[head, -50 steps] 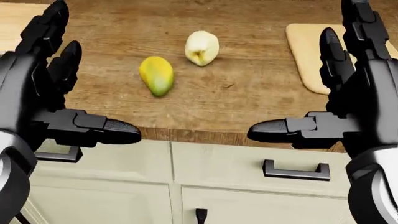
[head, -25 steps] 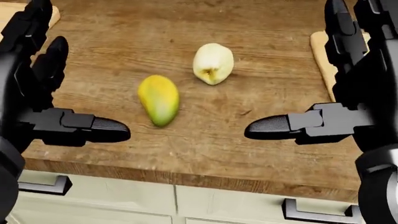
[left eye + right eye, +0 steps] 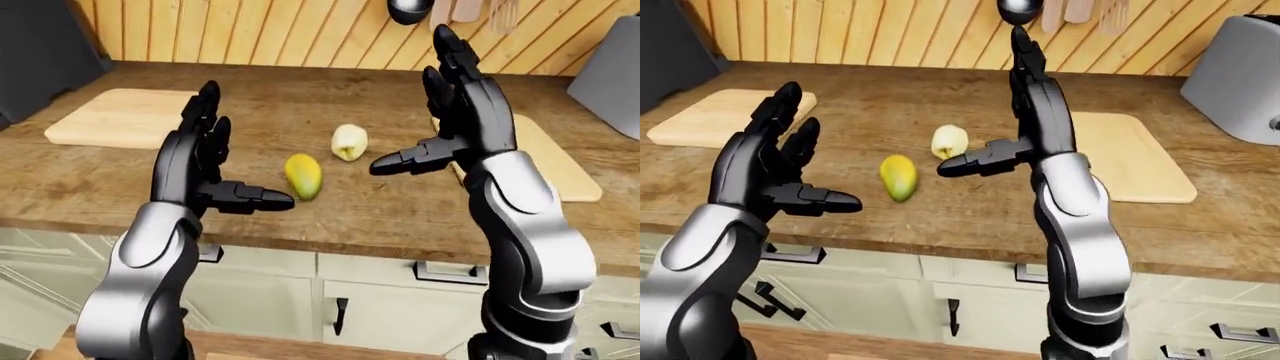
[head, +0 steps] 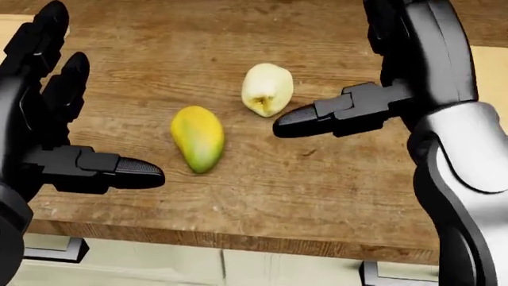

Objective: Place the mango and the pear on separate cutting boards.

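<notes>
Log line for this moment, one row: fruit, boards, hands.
mango on counter | pear on counter, apart | left board bare | right board bare | left hand open | right hand open beside pear

Even, soft light is falling across everything I am seeing.

The wooden counter [image 4: 262,179] is glowing warm and bright, with no glare. Faint sheen is running along my dark fingers [image 4: 131,168], and my silver forearm [image 4: 464,143] is catching a pale highlight. The mango [image 4: 197,138] and pear [image 4: 267,89] are casting only thin, soft shadows. Everything is staying sharp, but for a slight blur on my moving right arm, though my hands are looming large at the head view's edges.
</notes>
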{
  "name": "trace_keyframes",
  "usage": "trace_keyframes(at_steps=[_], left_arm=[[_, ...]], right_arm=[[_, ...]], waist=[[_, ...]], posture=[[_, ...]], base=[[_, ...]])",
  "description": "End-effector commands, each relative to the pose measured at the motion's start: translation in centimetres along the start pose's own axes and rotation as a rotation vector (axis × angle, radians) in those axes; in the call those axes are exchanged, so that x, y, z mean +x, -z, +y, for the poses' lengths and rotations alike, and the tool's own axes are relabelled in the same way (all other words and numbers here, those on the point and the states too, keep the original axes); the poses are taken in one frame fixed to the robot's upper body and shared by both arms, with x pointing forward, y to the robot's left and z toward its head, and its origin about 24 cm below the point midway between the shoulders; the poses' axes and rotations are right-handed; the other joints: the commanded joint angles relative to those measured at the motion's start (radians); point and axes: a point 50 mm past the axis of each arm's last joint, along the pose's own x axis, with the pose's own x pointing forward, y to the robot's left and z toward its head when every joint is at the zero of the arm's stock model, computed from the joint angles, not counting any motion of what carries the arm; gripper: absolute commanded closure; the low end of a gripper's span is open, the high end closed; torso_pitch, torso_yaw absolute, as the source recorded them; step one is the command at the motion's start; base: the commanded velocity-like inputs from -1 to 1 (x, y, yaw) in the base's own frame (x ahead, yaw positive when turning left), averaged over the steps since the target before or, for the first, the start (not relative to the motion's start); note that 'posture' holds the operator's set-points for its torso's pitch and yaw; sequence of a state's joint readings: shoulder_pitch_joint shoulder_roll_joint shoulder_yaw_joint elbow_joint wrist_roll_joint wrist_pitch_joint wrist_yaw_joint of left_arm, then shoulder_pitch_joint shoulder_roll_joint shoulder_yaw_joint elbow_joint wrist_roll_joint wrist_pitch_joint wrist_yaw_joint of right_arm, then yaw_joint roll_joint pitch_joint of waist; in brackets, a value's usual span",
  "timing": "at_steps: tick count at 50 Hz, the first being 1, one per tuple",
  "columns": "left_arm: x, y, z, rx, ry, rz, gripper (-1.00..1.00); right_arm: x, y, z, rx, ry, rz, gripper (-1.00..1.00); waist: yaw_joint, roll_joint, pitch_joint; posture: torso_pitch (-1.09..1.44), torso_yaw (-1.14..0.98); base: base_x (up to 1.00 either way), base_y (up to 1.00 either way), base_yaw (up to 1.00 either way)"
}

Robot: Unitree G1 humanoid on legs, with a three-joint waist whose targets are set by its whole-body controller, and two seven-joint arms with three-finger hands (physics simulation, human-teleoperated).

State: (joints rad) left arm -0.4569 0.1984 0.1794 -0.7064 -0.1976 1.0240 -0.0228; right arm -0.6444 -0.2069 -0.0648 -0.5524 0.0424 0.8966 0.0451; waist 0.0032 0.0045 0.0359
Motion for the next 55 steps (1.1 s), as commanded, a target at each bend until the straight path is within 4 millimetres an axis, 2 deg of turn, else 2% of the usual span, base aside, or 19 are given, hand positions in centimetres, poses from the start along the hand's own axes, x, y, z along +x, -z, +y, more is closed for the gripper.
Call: trace_keyframes(at_steps=[1, 12, 23, 35, 46, 55], left_arm=[[-0.2, -1.4, -0.1, 0.008, 0.007, -0.081, -1.00], [-0.1, -1.1, 0.3, 0.003, 0.005, -0.079, -1.00], [-0.2, -0.9, 0.6, 0.002, -0.002, -0.079, -1.00], [0.0, -0.7, 0.6, 0.004, -0.001, -0.075, -1.00], [-0.1, -0.9, 0.9, -0.002, -0.009, -0.079, -1.00], [0.0, -0.6, 0.8, -0.001, -0.006, -0.075, -1.00]], right_arm=[[0.3, -1.6, 0.1, -0.040, -0.003, -0.074, -1.00], [3.6, -2.3, 1.1, -0.128, -0.010, -0.024, -1.00], [6.4, -2.4, 2.1, -0.344, -0.010, 0.010, -1.00], [9.2, -2.2, 4.1, -0.375, -0.100, 0.036, -1.00], [11.1, 0.2, 4.3, -0.412, -0.122, 0.131, -1.00], [11.7, 1.8, 4.8, -0.446, -0.135, 0.168, -1.00]], waist=[[-0.001, 0.002, -0.023], [0.003, 0.009, -0.022], [0.002, 0.018, -0.025], [-0.004, 0.027, -0.031], [-0.006, 0.029, -0.033], [-0.006, 0.030, -0.033]], posture=[[0.00, 0.00], [0.00, 0.00], [0.00, 0.00], [0.00, 0.00], [0.00, 0.00], [0.00, 0.00]], base=[[0.00, 0.00, 0.00], [0.00, 0.00, 0.00], [0.00, 0.00, 0.00], [0.00, 0.00, 0.00], [0.00, 0.00, 0.00], [0.00, 0.00, 0.00]])
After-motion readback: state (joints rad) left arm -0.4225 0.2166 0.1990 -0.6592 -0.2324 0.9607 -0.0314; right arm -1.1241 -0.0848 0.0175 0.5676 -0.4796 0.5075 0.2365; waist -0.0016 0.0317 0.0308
